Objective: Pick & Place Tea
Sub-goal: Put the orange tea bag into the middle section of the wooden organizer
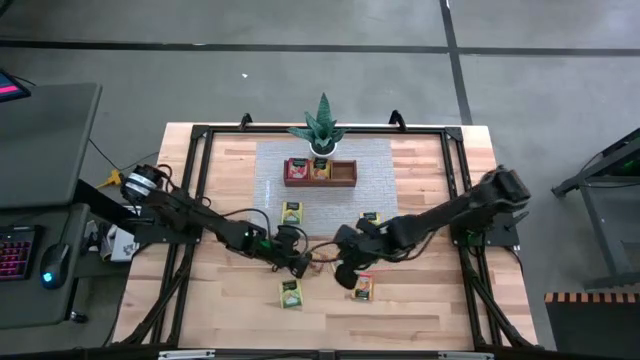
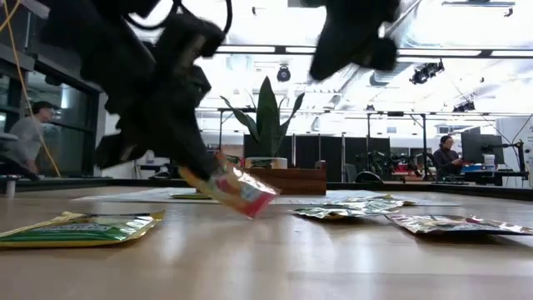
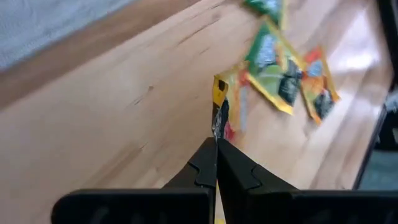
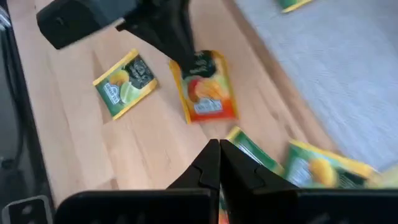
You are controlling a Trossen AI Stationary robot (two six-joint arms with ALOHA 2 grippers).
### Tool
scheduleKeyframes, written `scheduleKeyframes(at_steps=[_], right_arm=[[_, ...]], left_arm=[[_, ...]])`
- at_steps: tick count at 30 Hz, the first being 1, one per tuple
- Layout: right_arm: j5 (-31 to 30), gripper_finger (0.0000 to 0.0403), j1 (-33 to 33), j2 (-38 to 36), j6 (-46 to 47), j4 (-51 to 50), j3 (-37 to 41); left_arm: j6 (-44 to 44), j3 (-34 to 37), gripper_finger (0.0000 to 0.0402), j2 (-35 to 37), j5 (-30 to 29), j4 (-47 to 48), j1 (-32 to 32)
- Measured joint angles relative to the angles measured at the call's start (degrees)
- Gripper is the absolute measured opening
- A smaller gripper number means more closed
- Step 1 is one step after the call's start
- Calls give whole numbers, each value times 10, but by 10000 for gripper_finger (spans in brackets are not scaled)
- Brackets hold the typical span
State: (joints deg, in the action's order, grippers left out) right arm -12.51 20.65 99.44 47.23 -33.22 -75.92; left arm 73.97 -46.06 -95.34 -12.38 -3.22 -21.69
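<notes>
I see the orange tea packet (image 4: 205, 87) pinched at its top edge by the left gripper (image 3: 216, 140), hanging tilted just above the wooden table (image 1: 430, 310), near the middle of its front half. The left fingers are clamped together on that packet's edge. The right gripper (image 4: 219, 149) hovers just beside it, fingers pressed together on nothing I can make out.

Around it I count loose packets on the table: one green one (image 1: 291, 293) towards the front left, one orange one (image 1: 363, 290) partly under the right gripper, one yellow-green one (image 1: 292, 211) on the grey mat (image 1: 270, 165), and two more (image 1: 370, 218) near the mat's front right edge. That makes five lying flat, plus the one held.

Farther back, the brown wooden tray (image 1: 343, 174) sits on the mat with packets already in its left and middle parts; I cannot count them. One potted plant (image 1: 321, 128) stands just behind the tray.

The right arm (image 1: 450, 212) reaches in from the right, close to the held packet.
</notes>
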Motion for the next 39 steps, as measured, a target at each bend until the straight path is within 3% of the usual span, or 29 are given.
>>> scheduleKeyframes(at_steps=[11,17,21,25,30,39], right_arm=[[-75,0,20,-143,82,-212,-1],[-74,0,20,-156,131,-276,-1],[-69,0,20,-154,166,-302,-1],[-81,0,20,-153,217,-338,-1],[-97,0,20,-153,244,-346,-1],[-103,0,10,-153,197,-360,-1]], left_arm=[[-238,-21,0,120,44,131,68],[-445,-129,0,127,113,315,140],[-572,-210,0,121,128,427,173],[-510,-255,0,114,104,523,231],[-483,-260,0,114,118,491,303],[-585,-274,0,78,124,456,361]])
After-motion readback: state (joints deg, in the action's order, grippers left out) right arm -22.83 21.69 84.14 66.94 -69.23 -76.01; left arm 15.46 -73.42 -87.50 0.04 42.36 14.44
